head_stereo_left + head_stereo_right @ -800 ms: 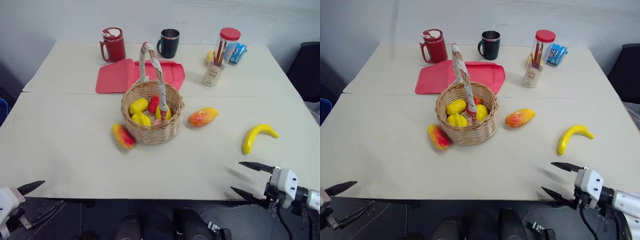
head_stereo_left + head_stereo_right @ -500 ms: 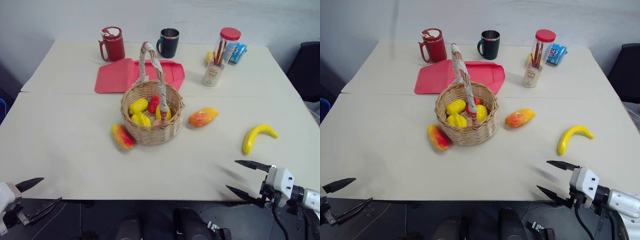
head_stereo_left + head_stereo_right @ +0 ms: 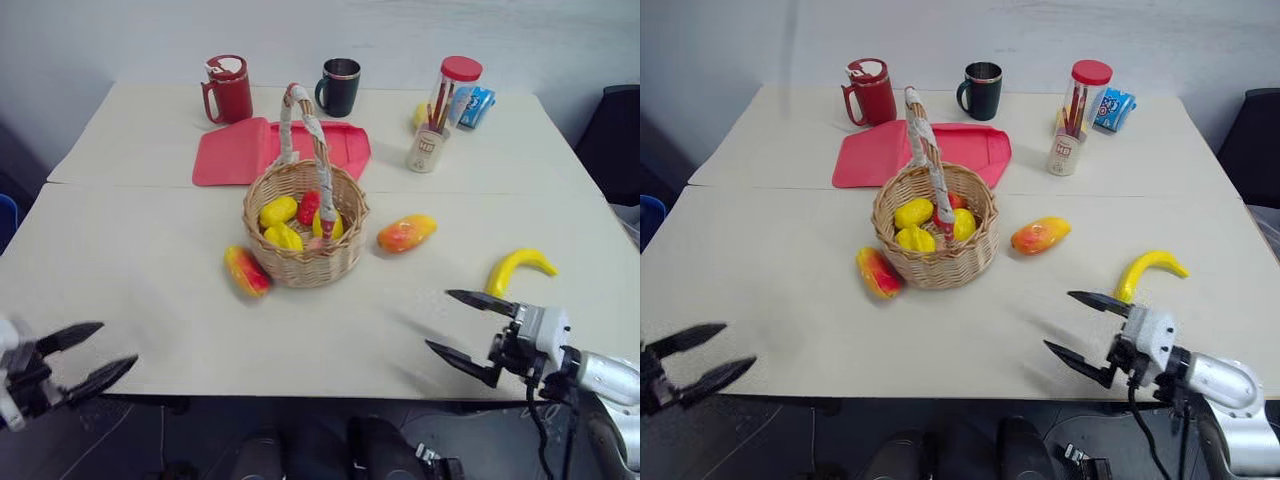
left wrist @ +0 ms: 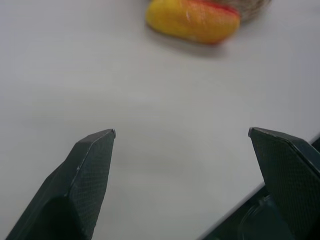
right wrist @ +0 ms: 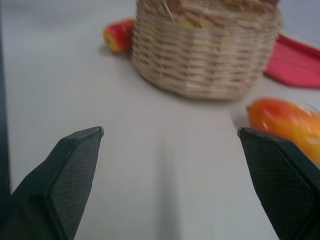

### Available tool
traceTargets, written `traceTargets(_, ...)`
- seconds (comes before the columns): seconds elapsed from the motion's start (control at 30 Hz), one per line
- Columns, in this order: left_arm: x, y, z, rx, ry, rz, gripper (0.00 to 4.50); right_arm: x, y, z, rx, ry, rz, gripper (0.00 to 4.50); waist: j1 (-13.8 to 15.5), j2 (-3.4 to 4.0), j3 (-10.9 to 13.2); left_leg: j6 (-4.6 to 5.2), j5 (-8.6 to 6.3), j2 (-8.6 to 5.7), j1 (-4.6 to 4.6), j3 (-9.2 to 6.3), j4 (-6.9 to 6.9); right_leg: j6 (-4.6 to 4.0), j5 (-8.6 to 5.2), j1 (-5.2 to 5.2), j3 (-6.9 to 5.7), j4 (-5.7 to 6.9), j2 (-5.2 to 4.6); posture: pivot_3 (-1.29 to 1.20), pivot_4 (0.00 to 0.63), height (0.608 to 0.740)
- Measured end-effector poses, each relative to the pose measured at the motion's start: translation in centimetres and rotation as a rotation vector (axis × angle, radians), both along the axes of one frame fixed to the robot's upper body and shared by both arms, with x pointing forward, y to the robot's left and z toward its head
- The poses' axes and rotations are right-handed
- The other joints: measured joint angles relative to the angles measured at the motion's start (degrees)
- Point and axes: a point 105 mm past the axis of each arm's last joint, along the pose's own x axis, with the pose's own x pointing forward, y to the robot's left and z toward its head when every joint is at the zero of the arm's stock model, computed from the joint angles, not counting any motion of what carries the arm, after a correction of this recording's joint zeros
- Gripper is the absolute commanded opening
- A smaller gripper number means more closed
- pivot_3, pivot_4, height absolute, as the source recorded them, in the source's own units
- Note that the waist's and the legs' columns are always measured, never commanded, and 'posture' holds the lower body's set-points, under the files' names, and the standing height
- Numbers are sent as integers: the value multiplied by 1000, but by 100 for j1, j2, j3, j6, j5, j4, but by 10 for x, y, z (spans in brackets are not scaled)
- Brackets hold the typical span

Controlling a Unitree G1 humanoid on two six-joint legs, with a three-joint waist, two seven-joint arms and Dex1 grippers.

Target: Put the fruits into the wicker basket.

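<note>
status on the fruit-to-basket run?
Done: small yellow and red pieces sit in the wicker basket. In hand: nothing; left gripper and right gripper are open, empty. Left: two mangoes and the banana on the table.

Both head views look down and forward over the table. Each wrist view looks low and close along it; all share the wicker basket.

near desk: bare, open passage to both mangoes
basket handle: arches over the opening
far desk: tray, mugs, jar crowd it
</note>
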Motion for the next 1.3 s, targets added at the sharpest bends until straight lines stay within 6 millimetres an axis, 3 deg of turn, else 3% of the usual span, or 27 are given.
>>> traceTargets(0.13, 27, -27, 22, -145, 48, -10, 4500, 10, 22, 45, 81, -106, 67, 4460, 0, 2, 1, -1, 2, -3, -2, -4, 7, 5, 4, 2, 0, 1, -4, 0, 150, 740)
traceTargets(0.23, 51, -48, 18, -176, 135, 30, 4500, 13, 42, 68, 80, -171, 153, 4460, 1, 9, 5, -19, 12, -5, -5, -4, 6, 7, 6, -2, -2, 1, -2, 0, 150, 740)
traceTargets(0.37, 83, -68, 2, -188, 223, 136, 4500, 18, 52, 85, 84, -222, 185, 4460, 11, 7, 5, -32, 18, -9, -16, 0, 9, 13, 9, -5, -4, -3, 7, 0, 150, 740)
traceTargets(0.5, 104, -88, -14, -245, 287, 175, 4500, 20, 55, 86, 96, -222, 190, 4460, 20, 4, 3, -26, 15, -6, -42, 8, 33, 30, 18, -12, -6, -4, 28, 0, 150, 740)
traceTargets(0.73, 127, -118, -21, -259, 339, 128, 4500, 22, 55, 77, 104, -198, 173, 4460, 22, 3, 3, -19, 11, -8, -42, 24, 50, 45, 26, -13, -6, -7, 62, 0, 150, 740)
traceTargets(0.9, 135, -136, -25, -249, 364, 58, 3376, 22, 57, 77, 112, -200, 175, 4500, 21, 3, 3, -27, 19, -7, -25, 29, 53, 44, 26, -13, -5, -3, 65, 0, 150, 740)
traceTargets(1.07, 135, -138, -27, -255, 375, 25, 2192, 23, 58, 77, 108, -206, 178, 4500, 12, 3, 3, -34, 24, -4, -12, 29, 51, 42, 27, -8, 0, 10, 62, 0, 150, 740)
traceTargets(1.17, 131, -130, -28, -261, 371, 31, 2072, 23, 59, 77, 112, -206, 181, 4500, -21, 3, 3, -37, 24, 4, -8, 32, 49, 37, 30, -9, 6, 10, 52, 0, 150, 740)
traceTargets(1.3, 123, -99, -24, -236, 338, 85, 2033, 24, 61, 76, 111, -202, 186, 4500, -12, 4, 3, -45, 27, 11, -9, 29, 41, 26, 27, -14, 7, 9, 52, 0, 150, 740)
